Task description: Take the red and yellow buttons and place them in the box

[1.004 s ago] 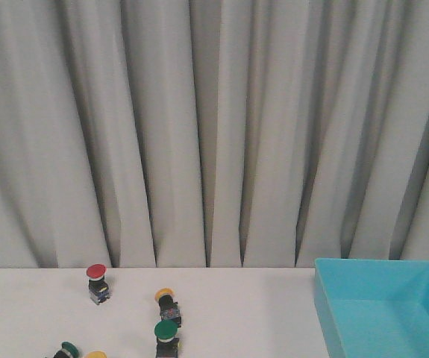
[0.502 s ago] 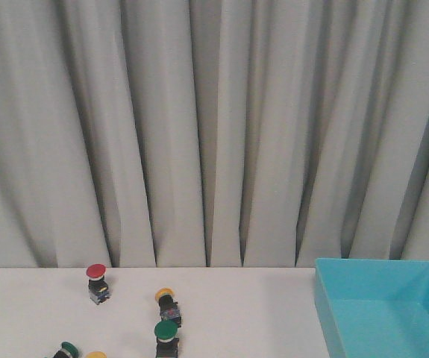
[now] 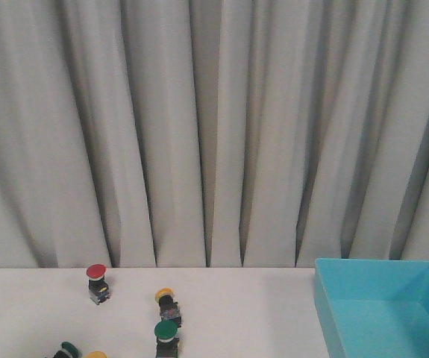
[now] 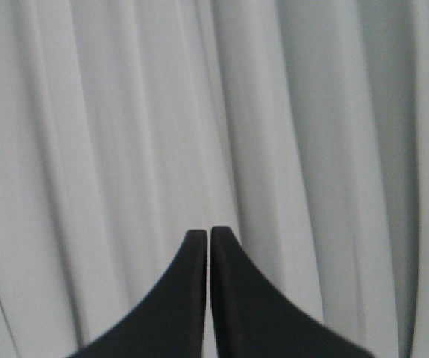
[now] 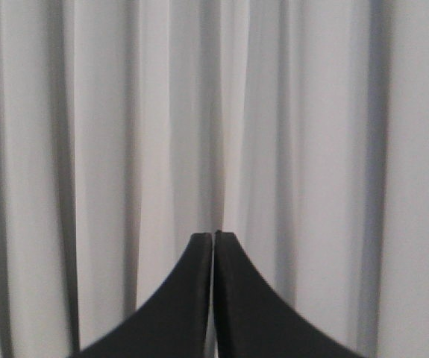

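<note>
On the white table in the front view a red button (image 3: 95, 272) stands upright at the left. A yellow button (image 3: 166, 297) lies tilted nearer the middle, and the cap of another yellow button (image 3: 97, 355) peeks in at the bottom edge. The turquoise box (image 3: 348, 313) sits at the right. Neither arm shows in the front view. My left gripper (image 4: 208, 233) is shut with nothing in it and faces the grey curtain. My right gripper (image 5: 214, 236) is likewise shut and empty, pointing at the curtain.
Two green-capped buttons stand among the others, one (image 3: 166, 332) just in front of the tilted yellow one and one (image 3: 69, 348) at the lower left. A pleated grey curtain (image 3: 214, 134) hangs behind the table (image 3: 259, 313).
</note>
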Available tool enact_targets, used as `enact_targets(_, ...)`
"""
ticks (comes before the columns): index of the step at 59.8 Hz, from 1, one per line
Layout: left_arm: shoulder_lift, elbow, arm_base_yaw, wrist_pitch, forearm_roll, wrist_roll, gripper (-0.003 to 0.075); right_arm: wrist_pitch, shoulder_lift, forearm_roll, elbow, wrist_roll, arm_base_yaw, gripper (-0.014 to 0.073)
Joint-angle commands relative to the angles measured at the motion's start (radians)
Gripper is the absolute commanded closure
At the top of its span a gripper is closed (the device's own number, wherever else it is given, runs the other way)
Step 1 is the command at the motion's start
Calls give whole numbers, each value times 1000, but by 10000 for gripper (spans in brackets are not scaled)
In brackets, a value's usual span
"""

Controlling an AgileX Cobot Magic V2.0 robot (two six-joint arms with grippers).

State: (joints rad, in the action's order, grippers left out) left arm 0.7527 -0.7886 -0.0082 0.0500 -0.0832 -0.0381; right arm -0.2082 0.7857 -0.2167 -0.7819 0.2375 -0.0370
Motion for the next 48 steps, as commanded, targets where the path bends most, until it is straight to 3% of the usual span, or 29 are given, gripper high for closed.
enact_targets(1, 134, -116, -5, -55, 15, -2, 726, 7, 91, -13, -87, 30, -7, 598)
enact_targets(11, 275, -139, -5, -74, 16, 67, 726, 116, 168, 5, -81, 30, -6, 598)
enact_targets(22, 307, -139, -5, -107, 16, 177, 726, 231, 202, 4, -81, 27, -6, 594)
enact_targets(31, 308, -139, -5, -130, 16, 180, 701, 337, 202, -16, -81, 23, -6, 527)
enact_targets(38, 308, -140, -5, -174, 15, 179, 601, 359, 202, -19, -81, 15, -6, 399)
enact_targets(48, 318, -140, -5, -269, 17, 179, 326, 389, 202, -6, -81, -20, -8, 158)
